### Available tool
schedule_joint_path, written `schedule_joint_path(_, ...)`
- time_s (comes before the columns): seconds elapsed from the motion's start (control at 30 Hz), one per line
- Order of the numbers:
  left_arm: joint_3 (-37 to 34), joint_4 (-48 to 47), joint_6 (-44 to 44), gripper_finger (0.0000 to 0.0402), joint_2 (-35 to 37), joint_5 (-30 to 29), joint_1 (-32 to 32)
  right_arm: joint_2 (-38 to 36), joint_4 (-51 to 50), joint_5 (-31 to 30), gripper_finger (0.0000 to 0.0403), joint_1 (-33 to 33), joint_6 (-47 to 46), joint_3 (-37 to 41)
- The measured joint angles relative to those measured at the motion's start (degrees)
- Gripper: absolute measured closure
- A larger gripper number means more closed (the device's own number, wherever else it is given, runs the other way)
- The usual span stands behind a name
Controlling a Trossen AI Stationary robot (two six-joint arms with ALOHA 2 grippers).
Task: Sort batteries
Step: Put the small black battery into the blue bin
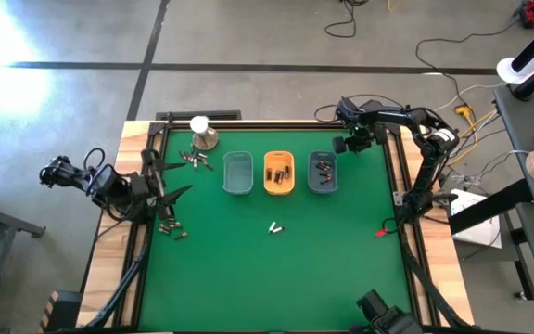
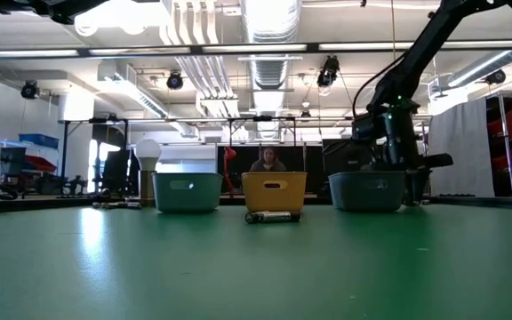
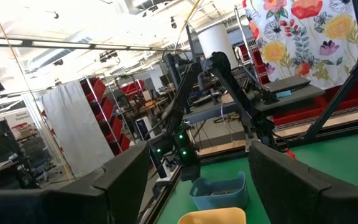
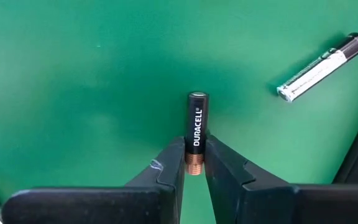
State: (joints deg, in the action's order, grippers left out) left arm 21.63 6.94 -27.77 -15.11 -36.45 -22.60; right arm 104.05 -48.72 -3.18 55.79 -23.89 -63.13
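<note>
My right gripper [image 1: 339,146] [image 4: 194,149] is shut on a black and coppery battery [image 4: 196,127] on the green mat, just beyond the far right corner of the blue-grey tray [image 1: 323,173]. Another battery [image 4: 322,65] lies on the mat beside it. My left gripper [image 1: 169,186] [image 3: 197,180] is open and empty at the table's left edge. Loose batteries lie in a group at the far left [image 1: 196,160], a group at the left [image 1: 170,227] and a pair at the middle [image 1: 274,227]. The orange tray [image 1: 278,173] and the blue-grey tray hold batteries. My right gripper pinches the battery's coppery end [image 4: 194,164] between its two fingertips [image 4: 174,155]. The battery lies across the fingers and sticks out to one side of them, black end foremost. The fingers point almost straight down at the mat, and the battery lies flat on the mat.
A teal tray [image 1: 238,173] stands left of the orange one. A metal dome with a white ball [image 1: 202,133] stands at the far left. A small red thing [image 1: 381,232] lies at the right. A person [image 2: 268,160] shows in the room beyond the table.
</note>
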Motion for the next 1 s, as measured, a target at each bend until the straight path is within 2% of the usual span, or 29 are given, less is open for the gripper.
schedule_joint_path(0.23, 0.0, 0.23, -0.02, 0.0149, 0.0, 0.01, -0.01, 0.1, -0.71, 0.07, 0.0362, 0.0, 2.47, -0.83)
schedule_joint_path(0.43, 0.0, 0.61, -0.02, 0.0149, 0.0, 0.01, -0.01, 0.32, -4.76, -0.79, 0.0368, -0.07, 4.25, -5.06)
schedule_joint_path(0.63, 0.0, 0.66, -0.17, 0.0149, 0.0, 0.0, -0.01, -4.13, -11.82, -2.42, 0.0369, -1.15, 6.27, -10.08)
schedule_joint_path(0.73, 0.0, 0.66, -0.21, 0.0149, -0.02, 0.01, -0.01, -8.1, -13.27, -1.01, 0.0369, -4.07, 10.59, -11.92)
schedule_joint_path(1.0, 0.0, 0.72, -0.26, 0.0149, -0.02, -0.01, -0.01, -16.95, -13.72, 7.06, 0.0369, -17.54, 31.91, -11.23)
